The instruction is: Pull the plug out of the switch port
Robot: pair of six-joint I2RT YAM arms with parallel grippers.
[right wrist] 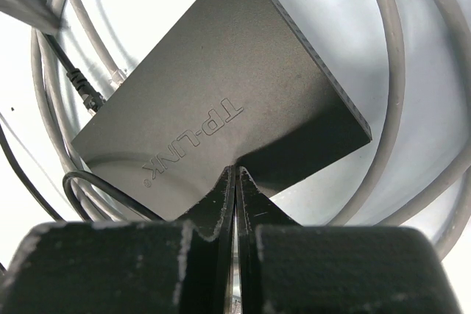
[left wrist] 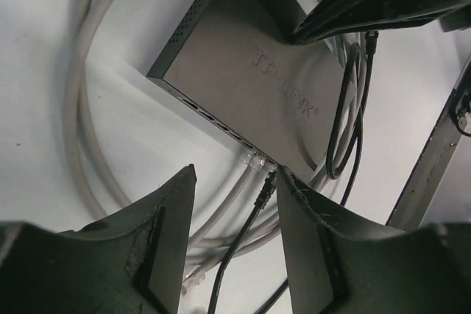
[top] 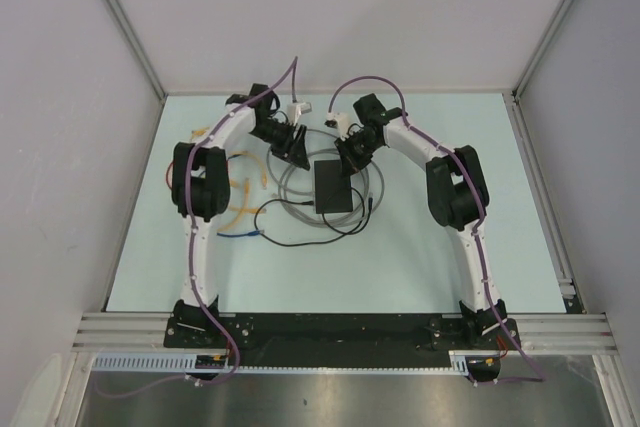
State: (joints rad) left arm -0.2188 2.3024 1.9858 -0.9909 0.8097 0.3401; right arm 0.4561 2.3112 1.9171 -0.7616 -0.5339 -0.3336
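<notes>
Plug sits just ahead of your left claw, open and empty, at the socket edge of the switch. Beyond, your shut right claw bears on the switch. Closing now could catch the black cable instead, its end lying just beside.

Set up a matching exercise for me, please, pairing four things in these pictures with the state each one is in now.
Things:
1. left two-finger gripper
2. right two-finger gripper
3. flat black rectangular switch
4. long grey cable

States:
A. shut, tips together over the switch's top
B. lies in loops around the switch
C. open, jaws standing apart
D. lettered TP-LINK on its top face

Pairs: 1-C, 2-A, 3-D, 4-B
</notes>
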